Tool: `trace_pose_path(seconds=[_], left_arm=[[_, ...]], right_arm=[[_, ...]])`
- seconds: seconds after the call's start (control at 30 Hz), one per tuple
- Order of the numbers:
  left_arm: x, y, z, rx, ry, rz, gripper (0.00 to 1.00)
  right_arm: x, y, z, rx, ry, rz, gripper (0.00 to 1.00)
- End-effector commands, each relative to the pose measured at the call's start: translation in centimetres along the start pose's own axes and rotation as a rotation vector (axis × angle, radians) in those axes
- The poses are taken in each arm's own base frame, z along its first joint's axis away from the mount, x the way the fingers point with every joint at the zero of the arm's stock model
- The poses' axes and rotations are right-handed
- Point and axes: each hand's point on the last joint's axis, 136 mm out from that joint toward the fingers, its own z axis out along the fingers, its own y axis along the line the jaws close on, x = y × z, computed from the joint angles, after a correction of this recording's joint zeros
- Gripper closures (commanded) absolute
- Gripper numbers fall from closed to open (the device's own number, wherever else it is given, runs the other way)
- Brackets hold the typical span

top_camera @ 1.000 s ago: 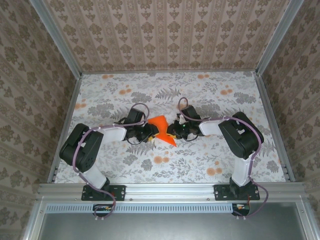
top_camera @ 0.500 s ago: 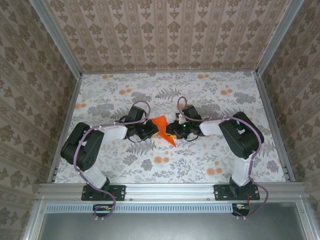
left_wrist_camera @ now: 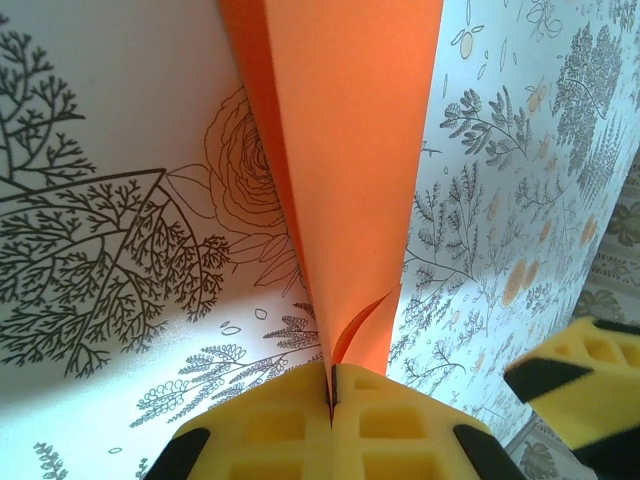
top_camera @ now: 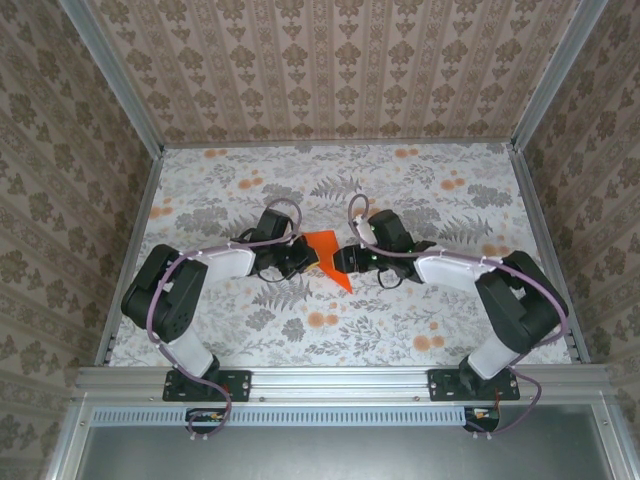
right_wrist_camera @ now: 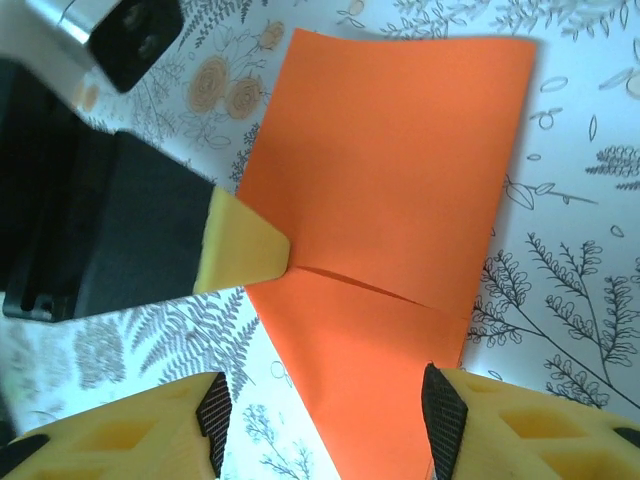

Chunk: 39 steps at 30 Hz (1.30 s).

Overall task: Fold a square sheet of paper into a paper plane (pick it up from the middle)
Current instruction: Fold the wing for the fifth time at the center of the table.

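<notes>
The square sheet of paper (top_camera: 325, 246) is vivid orange and folded to a sharp point that aims at the near edge. It stands in the middle of the table between both grippers. My left gripper (top_camera: 306, 258) is shut on it: in the left wrist view the yellow pads (left_wrist_camera: 290, 420) press together on the folded paper (left_wrist_camera: 350, 170). My right gripper (top_camera: 341, 262) is open. In the right wrist view its fingers (right_wrist_camera: 445, 420) straddle the paper (right_wrist_camera: 390, 180) without touching it, and the left gripper's yellow fingertip (right_wrist_camera: 240, 255) pinches the paper's left edge.
The table (top_camera: 450, 300) carries a floral cloth with pale orange flower prints. Patterned walls and aluminium rails (top_camera: 340, 380) close it in on all sides. Both arms reach toward the centre, with open cloth to the far left, far right and back.
My left gripper has closed on the paper. My right gripper has opened and let go of it, and the right arm's elbow has swung out to the right.
</notes>
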Motion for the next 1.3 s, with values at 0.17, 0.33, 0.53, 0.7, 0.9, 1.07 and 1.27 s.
trace_pose_path(seconds=[0.17, 0.33, 0.53, 0.7, 0.9, 1.07, 1.27], left_arm=[[0.0, -1.5, -0.3, 0.012, 0.007, 0.0, 1.0], [0.0, -1.7, -0.4, 0.014, 0.006, -0.008, 1.0], [-0.1, -2.1, -0.6, 0.019, 0.004, -0.006, 1.0], [-0.1, -2.2, -0.7, 0.022, 0.002, -0.007, 1.0], [-0.1, -2.2, -0.7, 0.022, 0.002, -0.009, 1.0], [-0.3, -2.4, -1.0, 0.034, 0.004, -0.017, 0.99], [-1.2, -2.8, -2.1, 0.048, -0.013, -0.012, 0.93]], right_arm=[[1.6, -0.2, -0.2, 0.271, -0.026, -0.362, 0.4], [2.2, 0.7, 1.4, 0.317, 0.0, -0.441, 0.42], [2.7, 0.8, 3.0, 0.37, 0.023, -0.499, 0.43], [2.6, 0.8, 4.1, 0.387, 0.037, -0.525, 0.53], [2.8, 0.3, 4.7, 0.418, 0.037, -0.543, 0.59], [2.9, 0.0, 4.4, 0.431, 0.028, -0.546, 0.72], [2.6, 0.2, 4.0, 0.428, 0.007, -0.537, 0.87]])
